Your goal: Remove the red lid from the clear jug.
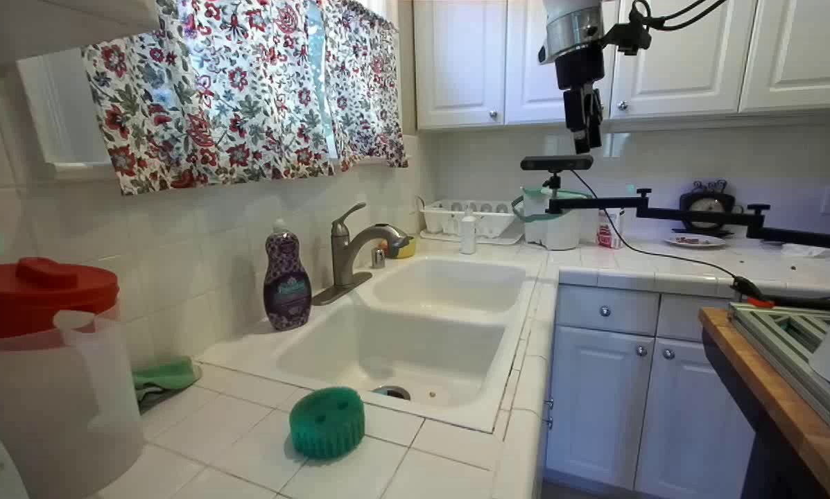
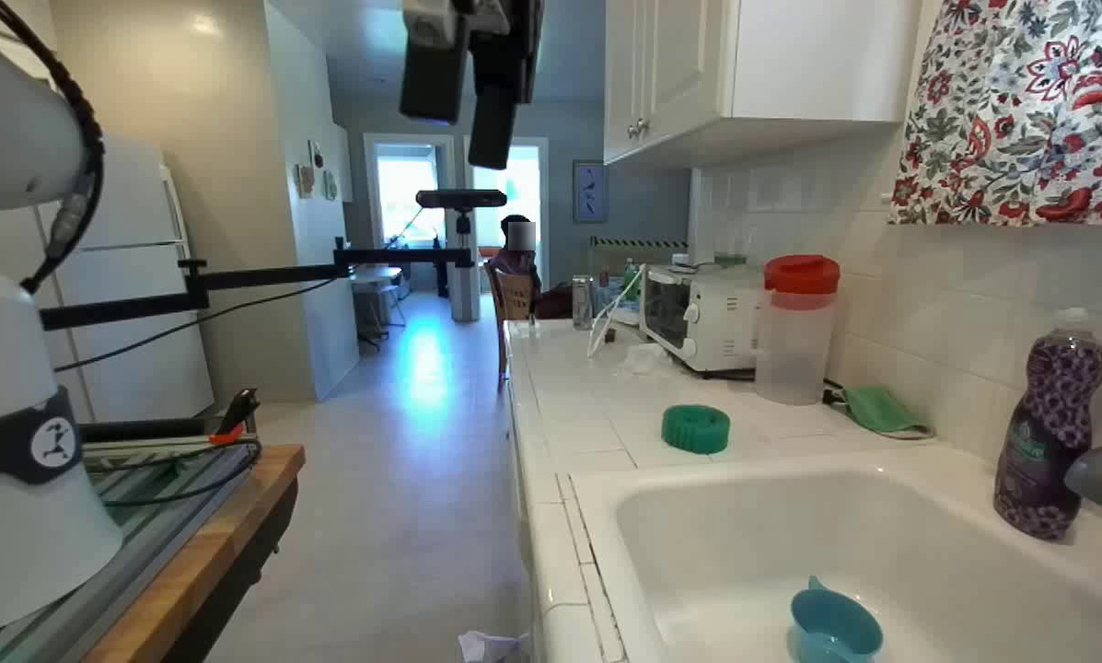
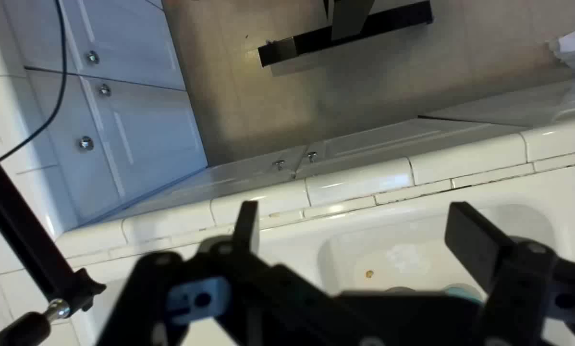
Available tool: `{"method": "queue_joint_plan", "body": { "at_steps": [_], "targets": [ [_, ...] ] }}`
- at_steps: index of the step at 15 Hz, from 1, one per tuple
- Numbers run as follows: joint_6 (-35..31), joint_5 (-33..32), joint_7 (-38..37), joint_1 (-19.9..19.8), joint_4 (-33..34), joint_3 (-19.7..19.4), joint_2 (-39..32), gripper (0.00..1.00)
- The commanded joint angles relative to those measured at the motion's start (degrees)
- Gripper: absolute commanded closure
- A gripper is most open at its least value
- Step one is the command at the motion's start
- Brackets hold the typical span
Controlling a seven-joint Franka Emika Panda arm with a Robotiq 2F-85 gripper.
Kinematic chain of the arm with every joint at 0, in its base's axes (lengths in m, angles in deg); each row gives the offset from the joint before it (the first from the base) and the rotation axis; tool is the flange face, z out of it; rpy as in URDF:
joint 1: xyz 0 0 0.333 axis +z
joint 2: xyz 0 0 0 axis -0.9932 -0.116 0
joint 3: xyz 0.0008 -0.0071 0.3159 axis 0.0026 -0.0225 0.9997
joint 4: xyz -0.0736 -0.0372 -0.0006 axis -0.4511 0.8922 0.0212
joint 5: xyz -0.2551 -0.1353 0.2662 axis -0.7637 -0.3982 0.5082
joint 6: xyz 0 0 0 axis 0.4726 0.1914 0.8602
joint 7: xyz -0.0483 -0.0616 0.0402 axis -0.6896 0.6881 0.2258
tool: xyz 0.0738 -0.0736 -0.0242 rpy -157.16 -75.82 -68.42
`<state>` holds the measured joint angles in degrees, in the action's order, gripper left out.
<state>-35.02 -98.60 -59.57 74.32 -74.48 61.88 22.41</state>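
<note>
The red lid [image 1: 40, 291] sits on top of the clear jug [image 1: 47, 409], which stands upright on the counter beside the tiled wall. In an exterior view the lid [image 2: 801, 274] and jug [image 2: 794, 350] show at the far end past the sink. My gripper [image 1: 586, 142] is high in the air, well away from the jug; it also shows at the top of an exterior view [image 2: 463, 138]. In the wrist view the gripper [image 3: 352, 216] has its fingers wide apart with nothing between them. The lid and jug are out of the wrist view.
A teal-green scrubber [image 1: 327, 423] lies on the counter near the jug. A purple soap bottle [image 1: 287, 277] and faucet [image 1: 352, 256] stand along the sink [image 1: 415, 346]. A toaster oven [image 2: 716, 318] is beside the jug. A camera on a black arm [image 1: 699, 215] juts out below the gripper.
</note>
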Motion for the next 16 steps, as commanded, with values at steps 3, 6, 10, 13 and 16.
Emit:
{"method": "queue_joint_plan", "body": {
  "at_steps": [3,6,10,13,16],
  "targets": [
    [0.09,0.06,0.06,-0.16,0.09,0.14,-0.03,0.0],
    [0.09,0.06,0.06,-0.16,0.09,0.14,-0.03,0.0],
    [0.09,0.06,0.06,-0.16,0.09,0.14,-0.03,0.0],
    [-3.36,-0.68,1.27,0.28,0.24,0.29,-0.16,0.0],
    [-10.47,-1.49,2.67,1.14,0.96,0.74,-0.77,0.0]
  ]
}}
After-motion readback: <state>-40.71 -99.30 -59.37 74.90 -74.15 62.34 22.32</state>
